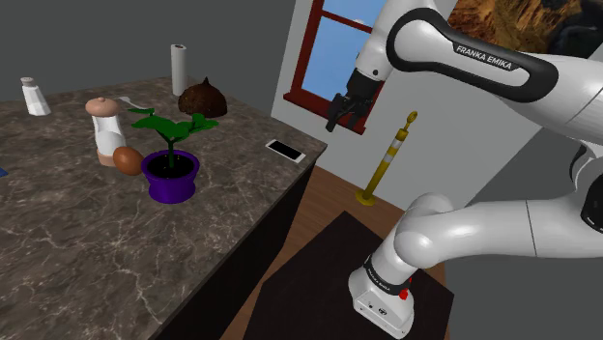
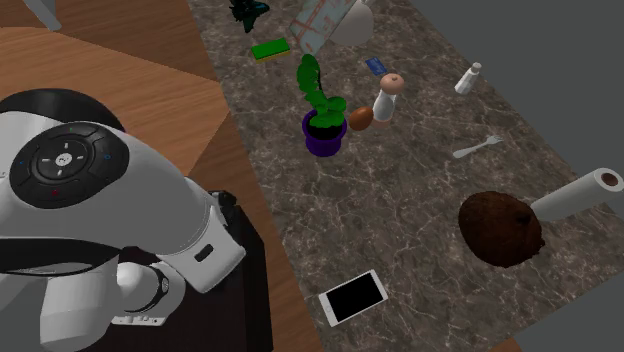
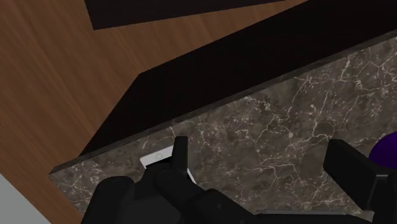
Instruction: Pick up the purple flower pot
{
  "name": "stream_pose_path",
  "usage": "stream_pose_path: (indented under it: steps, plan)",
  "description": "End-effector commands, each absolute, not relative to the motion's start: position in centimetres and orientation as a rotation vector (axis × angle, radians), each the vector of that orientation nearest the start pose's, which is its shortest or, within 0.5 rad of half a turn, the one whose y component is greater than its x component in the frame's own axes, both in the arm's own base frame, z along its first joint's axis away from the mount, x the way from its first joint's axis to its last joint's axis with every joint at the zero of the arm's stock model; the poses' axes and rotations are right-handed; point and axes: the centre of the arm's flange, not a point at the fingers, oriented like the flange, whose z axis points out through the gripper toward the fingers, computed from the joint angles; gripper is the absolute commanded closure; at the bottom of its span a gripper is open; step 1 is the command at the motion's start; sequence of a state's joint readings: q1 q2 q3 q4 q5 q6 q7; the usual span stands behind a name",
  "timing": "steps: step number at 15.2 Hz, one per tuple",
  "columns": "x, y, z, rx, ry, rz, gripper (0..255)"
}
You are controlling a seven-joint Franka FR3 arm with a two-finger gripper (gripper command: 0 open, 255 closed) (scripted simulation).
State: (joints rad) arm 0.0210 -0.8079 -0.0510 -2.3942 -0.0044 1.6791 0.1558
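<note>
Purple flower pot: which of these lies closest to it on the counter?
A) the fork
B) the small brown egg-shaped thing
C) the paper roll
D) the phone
B: the small brown egg-shaped thing lies right beside the purple flower pot, while the phone, the fork and the paper roll all lie well away from it.

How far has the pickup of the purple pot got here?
Nothing done yet: the purple pot stands untouched on the counter. In hand: the open, empty hand hovers over the counter's edge near the phone. Left: reaching the pot, gripping, lifting.
</note>
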Motion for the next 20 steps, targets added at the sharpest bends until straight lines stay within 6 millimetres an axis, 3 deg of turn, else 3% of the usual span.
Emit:
stream_pose_path:
  steps: [1,11,20]
  plan:
    - [31.1,-1.4,58.9,-3.088,0.265,-0.139,0]
    - [41.6,8.2,60.0,-3.134,-0.053,-0.033,0]
    - [49.2,18.5,60.1,-3.144,-0.344,0.065,0]
